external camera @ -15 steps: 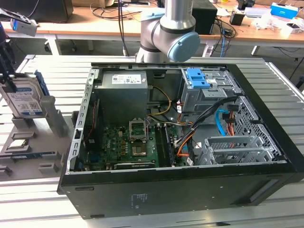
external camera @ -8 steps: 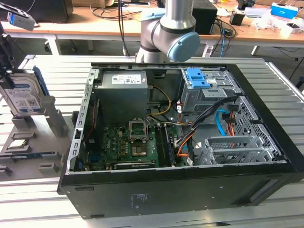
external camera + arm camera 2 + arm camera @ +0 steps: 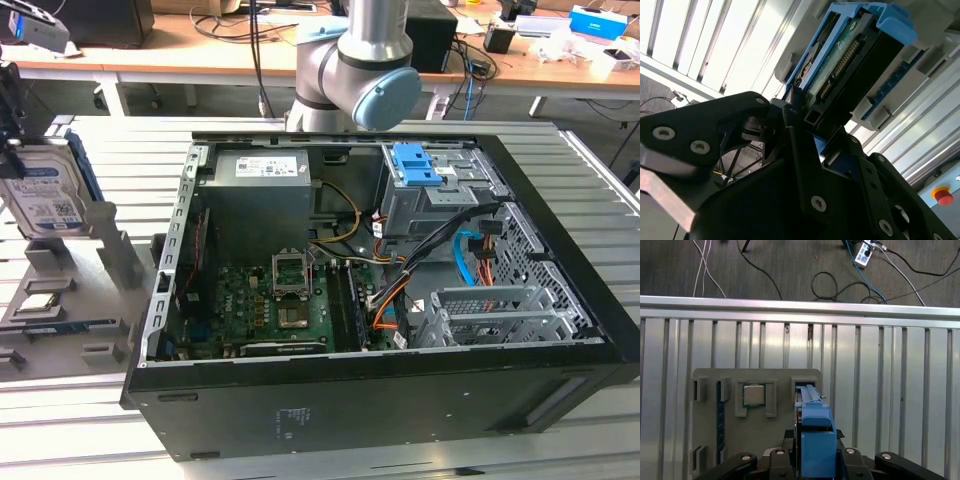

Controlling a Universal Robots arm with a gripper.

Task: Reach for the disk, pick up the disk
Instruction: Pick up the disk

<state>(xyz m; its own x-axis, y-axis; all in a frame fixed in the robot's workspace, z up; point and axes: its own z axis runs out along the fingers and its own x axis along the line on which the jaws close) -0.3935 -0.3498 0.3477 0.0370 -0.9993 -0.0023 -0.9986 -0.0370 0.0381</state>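
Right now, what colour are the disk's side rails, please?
Side rails are bright blue; first wrist view shows it best.

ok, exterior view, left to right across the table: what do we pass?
the disk standing upright in the grey fixture tray → open computer case, and inside it: power supply → blue latch bracket → silver drive cage.

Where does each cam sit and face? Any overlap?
Exterior view: off the arm, high, facing down into the open computer case; arm joint behind it, disk at the exterior view's left.
First wrist view: on the arm, looking down on the slatted table; gripper shows.
Second wrist view: looks along the gripper at the disk's connector end.
Shared: all see the disk.
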